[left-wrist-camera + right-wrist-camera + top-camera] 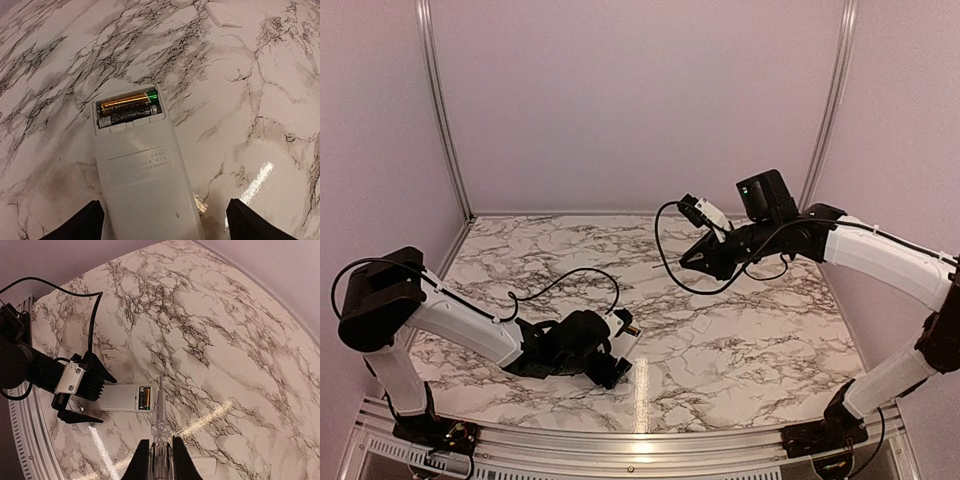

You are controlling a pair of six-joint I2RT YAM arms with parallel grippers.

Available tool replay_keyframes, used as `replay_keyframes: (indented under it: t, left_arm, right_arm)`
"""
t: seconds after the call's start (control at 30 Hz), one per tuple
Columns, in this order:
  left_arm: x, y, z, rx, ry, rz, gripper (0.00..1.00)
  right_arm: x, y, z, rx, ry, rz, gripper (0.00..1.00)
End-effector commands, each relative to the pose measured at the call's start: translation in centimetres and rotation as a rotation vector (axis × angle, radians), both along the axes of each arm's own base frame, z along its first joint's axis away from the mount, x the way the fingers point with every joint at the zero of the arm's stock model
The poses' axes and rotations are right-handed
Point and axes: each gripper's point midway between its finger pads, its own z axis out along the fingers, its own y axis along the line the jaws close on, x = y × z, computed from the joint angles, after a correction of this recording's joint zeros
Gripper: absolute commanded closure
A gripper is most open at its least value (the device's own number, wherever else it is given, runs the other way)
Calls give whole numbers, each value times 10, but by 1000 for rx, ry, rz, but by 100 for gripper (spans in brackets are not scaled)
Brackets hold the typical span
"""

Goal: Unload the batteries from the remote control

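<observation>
Nearest, at the bottom edge of the left wrist view, we log the left gripper (165, 215) spread wide astride the remote control (142, 170); its right finger is clearly off the casing, so nothing is clamped. The remote control lies flat on the table (260, 100), compartment face up, centre of frame. Just beyond, the batteries (127, 109) sit side by side in the open compartment: two, neither lifted. Farther, upper right of that frame, one white cover piece (222, 14) lies apart from the remote. Farthest, the right gripper (161, 455) hangs well above, clenched on a clear pointed tool (160, 410) aimed past the remote. Our reading: cover off, extraction not begun, both batteries left to take out. Count: one remote, two batteries, one cover, one tool.
</observation>
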Motion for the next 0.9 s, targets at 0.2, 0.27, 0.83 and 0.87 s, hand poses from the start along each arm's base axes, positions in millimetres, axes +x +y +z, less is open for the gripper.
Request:
replay_keyframes:
  t: [0.2,0.27,0.83,0.87]
  left_arm:
    - [-2,12,-14,41,-10,-39,25]
    - [-3,15,-13,32,-7,-43,31]
    - [-23,13,30,101,-134,-421,47]
    - [-23,14,31,120,-146,-437,47]
  right_arm:
    - [-20,-11,5,-18,-31,72,100]
    - [-22,-12,6,-16,-35,80,100]
    - [-59,-15,-20,-87,-6,313,100]
    - [-62,-15,-20,-86,-11,330,100]
